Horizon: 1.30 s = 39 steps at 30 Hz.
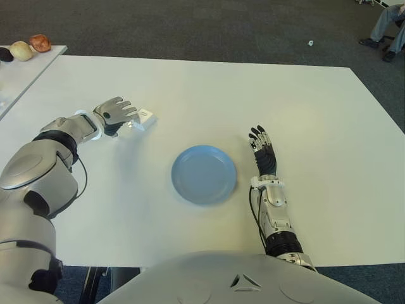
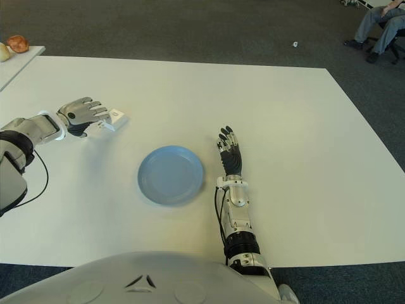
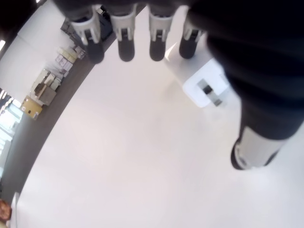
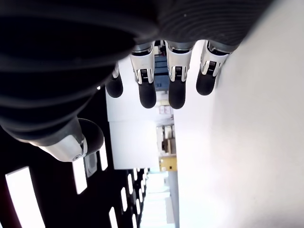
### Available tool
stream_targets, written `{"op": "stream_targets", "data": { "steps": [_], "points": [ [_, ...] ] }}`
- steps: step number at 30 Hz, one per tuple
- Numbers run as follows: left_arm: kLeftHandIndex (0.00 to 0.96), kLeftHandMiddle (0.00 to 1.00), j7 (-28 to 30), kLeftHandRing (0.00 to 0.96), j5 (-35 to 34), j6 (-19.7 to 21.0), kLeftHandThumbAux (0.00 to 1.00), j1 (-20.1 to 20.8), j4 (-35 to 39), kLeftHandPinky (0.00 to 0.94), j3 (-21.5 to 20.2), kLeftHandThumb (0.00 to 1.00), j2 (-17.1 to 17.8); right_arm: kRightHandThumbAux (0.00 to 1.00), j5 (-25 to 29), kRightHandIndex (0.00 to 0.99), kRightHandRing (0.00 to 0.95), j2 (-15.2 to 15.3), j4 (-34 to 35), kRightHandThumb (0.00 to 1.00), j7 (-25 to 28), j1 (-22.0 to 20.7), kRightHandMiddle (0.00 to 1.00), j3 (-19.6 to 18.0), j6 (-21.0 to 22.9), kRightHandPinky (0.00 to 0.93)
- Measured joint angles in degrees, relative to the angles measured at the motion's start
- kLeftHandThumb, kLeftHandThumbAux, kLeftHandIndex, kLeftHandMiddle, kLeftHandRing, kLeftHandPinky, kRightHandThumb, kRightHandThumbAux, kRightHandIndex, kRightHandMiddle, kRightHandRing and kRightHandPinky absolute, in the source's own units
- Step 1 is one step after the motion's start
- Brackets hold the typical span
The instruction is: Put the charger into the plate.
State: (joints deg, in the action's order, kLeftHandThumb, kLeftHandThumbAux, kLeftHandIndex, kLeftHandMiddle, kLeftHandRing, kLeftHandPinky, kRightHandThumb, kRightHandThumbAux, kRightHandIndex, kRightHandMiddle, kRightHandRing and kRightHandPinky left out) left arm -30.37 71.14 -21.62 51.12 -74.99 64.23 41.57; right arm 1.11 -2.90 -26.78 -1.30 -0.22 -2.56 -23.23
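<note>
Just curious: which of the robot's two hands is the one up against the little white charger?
The left hand, fingers open around the charger; the right hand shows beside the blue plate.

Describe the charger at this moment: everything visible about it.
The charger is a small white block that looks like plastic, with short metal prongs on one face, seen in the left wrist view. It lies on the white table, left of the blue plate and outside it. The left hand is beside it with fingers spread, not closed on it; contact is unclear.
</note>
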Motion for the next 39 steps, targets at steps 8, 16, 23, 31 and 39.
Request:
{"op": "stream_targets", "data": {
  "steps": [8, 16, 23, 31, 39],
  "points": [
    [0.000, 0.000, -7.3, 0.000, 2.1, -1.6, 0.641, -0.2, 0.7, 0.000, 1.7, 0.000, 1.6, 0.507, 0.1, 0.000, 0.136, 0.3, 0.0, 0.000, 0.1, -0.1, 0.164, -0.1, 0.3, 0.037],
    [0.000, 0.000, -10.6, 0.000, 2.3, -6.6, 0.624, -0.4, 3.2, 0.000, 1.7, 0.000, 5.2, 0.505, 0.3, 0.000, 0.148, 0.3, -0.7, 0.000, 0.4, -0.6, 0.177, -0.4, 0.0, 0.039],
    [0.000, 0.000, -11.1, 0.000, 1.9, -11.9, 0.613, -0.9, 7.8, 0.000, -0.5, 0.000, 10.9, 0.501, 0.3, 0.000, 0.151, 0.5, -1.2, 0.000, 0.5, -0.9, 0.179, -0.7, -0.2, 0.035],
    [0.000, 0.004, -11.1, 0.000, 1.2, -16.0, 0.588, -2.7, 11.6, 0.000, -4.0, 0.000, 15.1, 0.493, 0.5, 0.000, 0.149, 0.6, -2.0, 0.000, 1.1, -1.5, 0.179, -0.9, -0.3, 0.028],
    [0.000, 0.008, -11.1, 0.000, 1.0, -18.7, 0.577, -4.9, 15.4, 0.000, -6.9, 0.000, 17.4, 0.499, 0.5, 0.000, 0.151, 0.7, -3.0, 0.000, 1.1, -2.3, 0.184, -1.0, -0.8, 0.031]
  ]
}}
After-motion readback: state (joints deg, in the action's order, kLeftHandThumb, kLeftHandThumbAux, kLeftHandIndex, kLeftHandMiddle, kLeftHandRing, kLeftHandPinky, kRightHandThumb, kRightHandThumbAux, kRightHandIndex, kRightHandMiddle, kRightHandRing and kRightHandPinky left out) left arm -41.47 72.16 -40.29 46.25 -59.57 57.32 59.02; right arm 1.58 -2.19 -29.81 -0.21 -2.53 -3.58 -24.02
